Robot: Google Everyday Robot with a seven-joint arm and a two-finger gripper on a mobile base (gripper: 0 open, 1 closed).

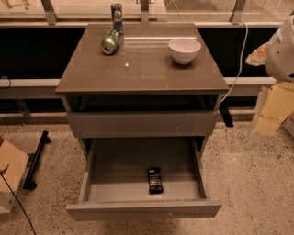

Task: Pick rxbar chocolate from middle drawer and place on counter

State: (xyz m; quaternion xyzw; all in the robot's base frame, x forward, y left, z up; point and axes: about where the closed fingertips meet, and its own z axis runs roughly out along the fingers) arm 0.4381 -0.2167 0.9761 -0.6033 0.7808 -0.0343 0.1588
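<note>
Hovering right of counter (138, 69): end effector (275, 108); bowl (184, 49), green can (110, 41) atop.

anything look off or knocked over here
The green can lies tipped on its side at the back left of the counter, just in front of an upright can. No spill shows. The gripper hangs at the right edge, off the counter.

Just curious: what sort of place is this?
Probably a test area in an office: speckled floor, lone cabinet with open middle drawer, green can and bowl on counter. The pincer hangs at right.
</note>
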